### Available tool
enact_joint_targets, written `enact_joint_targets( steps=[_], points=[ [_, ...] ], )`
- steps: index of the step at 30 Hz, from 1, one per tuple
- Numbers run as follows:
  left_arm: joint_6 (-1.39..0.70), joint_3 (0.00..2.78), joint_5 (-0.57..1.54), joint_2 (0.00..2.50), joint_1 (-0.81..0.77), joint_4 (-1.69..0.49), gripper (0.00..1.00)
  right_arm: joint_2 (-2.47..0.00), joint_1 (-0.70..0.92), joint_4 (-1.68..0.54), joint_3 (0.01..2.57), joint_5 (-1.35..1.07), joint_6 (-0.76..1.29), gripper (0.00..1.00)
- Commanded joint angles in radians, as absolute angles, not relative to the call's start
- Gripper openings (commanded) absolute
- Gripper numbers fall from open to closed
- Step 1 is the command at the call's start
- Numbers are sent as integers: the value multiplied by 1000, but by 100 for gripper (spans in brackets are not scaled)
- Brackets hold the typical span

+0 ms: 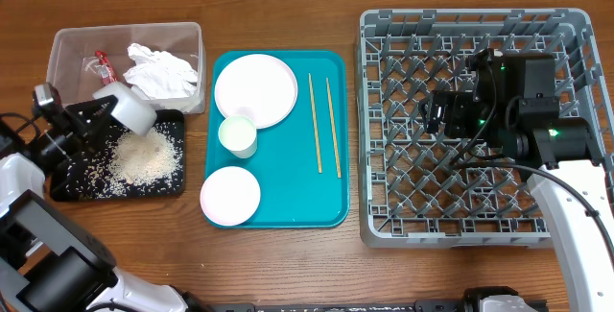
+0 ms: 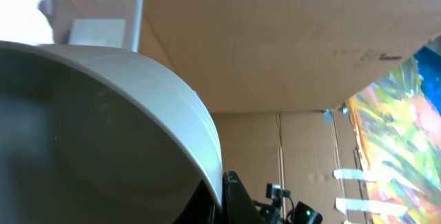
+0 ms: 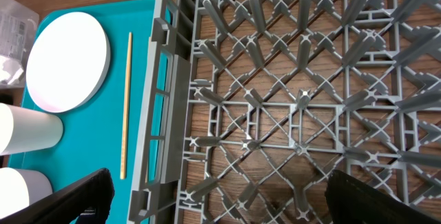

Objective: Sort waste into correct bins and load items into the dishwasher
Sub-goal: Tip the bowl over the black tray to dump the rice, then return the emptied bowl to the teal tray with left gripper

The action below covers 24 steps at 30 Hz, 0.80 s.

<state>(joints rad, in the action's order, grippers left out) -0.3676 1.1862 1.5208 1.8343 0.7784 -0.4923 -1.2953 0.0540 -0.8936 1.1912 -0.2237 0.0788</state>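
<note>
Rice (image 1: 144, 158) is lying in a loose heap on the black tray (image 1: 72, 185), and the left gripper (image 1: 96, 115) is holding a white bowl (image 1: 127, 108) tilted over that heap with its mouth turned down toward the tray. I'm reading that tilt as deliberate: food scraps are going on the black tray while the paper goes elsewhere. The clear tub (image 1: 65, 62) just behind it is holding the crumpled tissues (image 1: 163, 72) and the red sauce packet (image 1: 103, 65).

That left gripper is clamped tight on the white bowl's rim. From its own wrist camera the bowl's wall is filling the lower left of the view, and the fingertips are showing at the bottom centre.

Across the table, the right gripper (image 1: 441, 118) is hanging over the grey dish rack (image 1: 413, 202) with its jaws spread wide, gripping nothing and touching nothing. The rack is sitting empty of dishes, so loading is not yet under way.

Between the two arms, the teal tray (image 1: 288, 192) is carrying what's waiting: a round plate (image 1: 255, 89), a small cup (image 1: 237, 135), a pale bowl (image 1: 230, 195), and the chopsticks (image 1: 321, 125) lying side by side along its right half. I'm guessing the right arm is parked there ready to take dishes once they're scraped.
</note>
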Motion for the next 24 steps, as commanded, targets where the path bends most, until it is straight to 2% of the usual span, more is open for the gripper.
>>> enact_joint_targets(
  steps=[1,3,6,10,15,18,20,24],
  points=[
    [-360,1243,1556,1742,680,-482,4,-1293,50,-894,1210,-220,83,100],
    [-331,1267,1470,1661,588,-481,4,-1293,50,-897,1210,-226,83,100],
    [-289,1287,1231,1540,405,-472,4,-1293,50,-907,1210,-226,83,100],
    [-136,1293,972,1461,137,-484,4,-1293,50,-911,1210,-226,83,100],
    [119,1293,308,1489,-289,-685,4,-1293,50,-912,1210,-226,83,100],
    [216,1293,56,1526,-450,-748,4,-1293,50,-911,1210,-226,83,100],
    [265,1293,-60,1576,-563,-779,4,-1293,50,-908,1210,-226,83,100],
    [266,1293,-70,1687,-627,-867,4,-1293,50,-915,1210,-226,83,100]
  ],
)
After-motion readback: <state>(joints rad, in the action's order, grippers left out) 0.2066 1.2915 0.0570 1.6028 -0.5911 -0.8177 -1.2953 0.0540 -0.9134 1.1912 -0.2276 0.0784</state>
